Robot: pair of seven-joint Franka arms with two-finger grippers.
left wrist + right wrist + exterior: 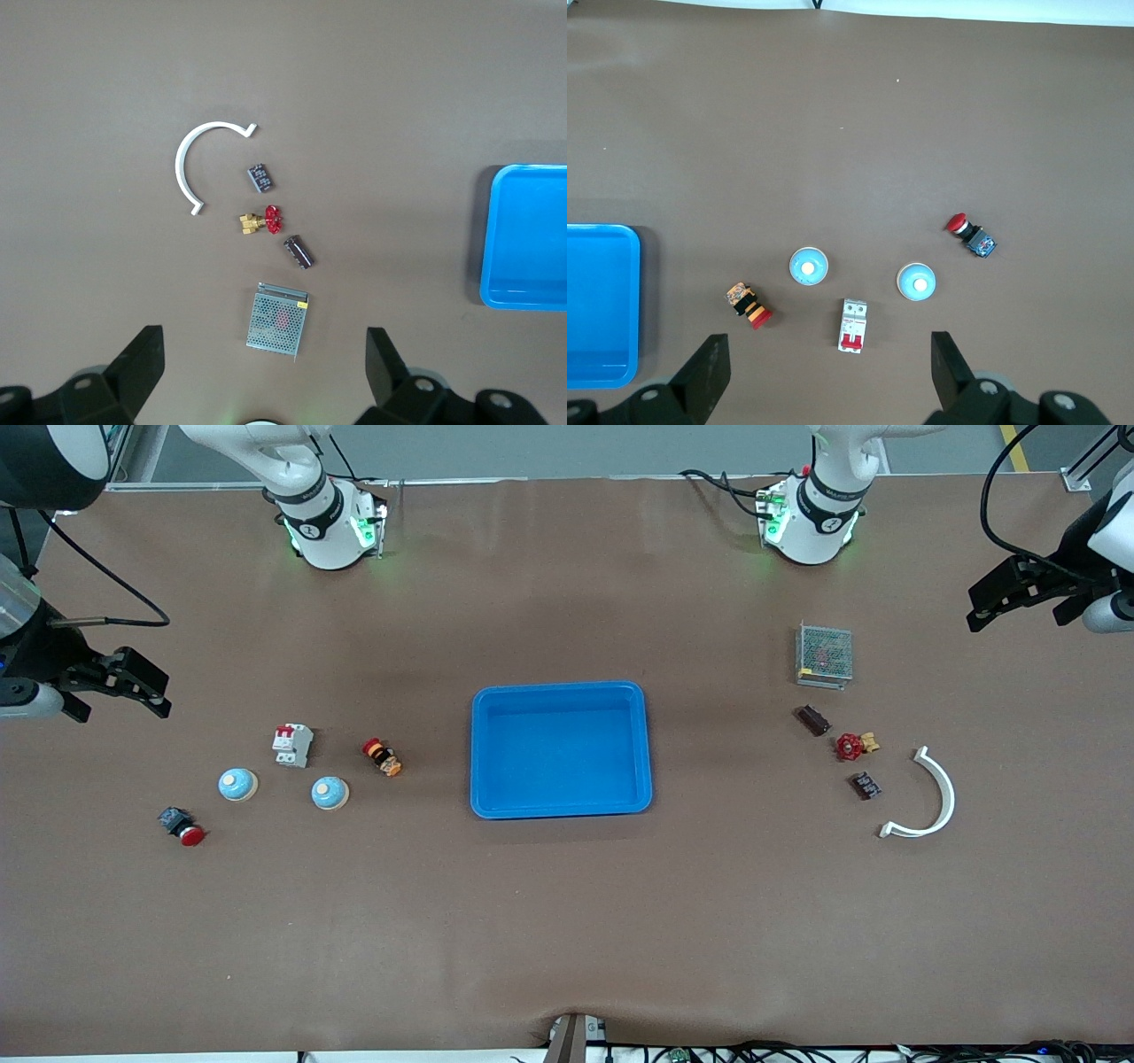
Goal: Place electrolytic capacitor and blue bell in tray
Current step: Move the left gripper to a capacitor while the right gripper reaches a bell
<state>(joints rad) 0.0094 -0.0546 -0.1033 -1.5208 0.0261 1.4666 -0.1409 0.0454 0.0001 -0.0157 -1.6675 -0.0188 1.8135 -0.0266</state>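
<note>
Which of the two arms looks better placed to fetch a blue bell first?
Right. Both blue bells lie toward its end of the table, near the open right gripper. The open left gripper waits at the other end.

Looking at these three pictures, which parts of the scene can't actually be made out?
- Tray: both wrist views cut it off at an edge; only the front view shows it whole.
- Two dark parts: too small anywhere to tell which is the capacitor.
- Left gripper and right gripper: each wrist view's edge cuts their open fingers.
- Mesh box: contents blurred by mesh.
</note>
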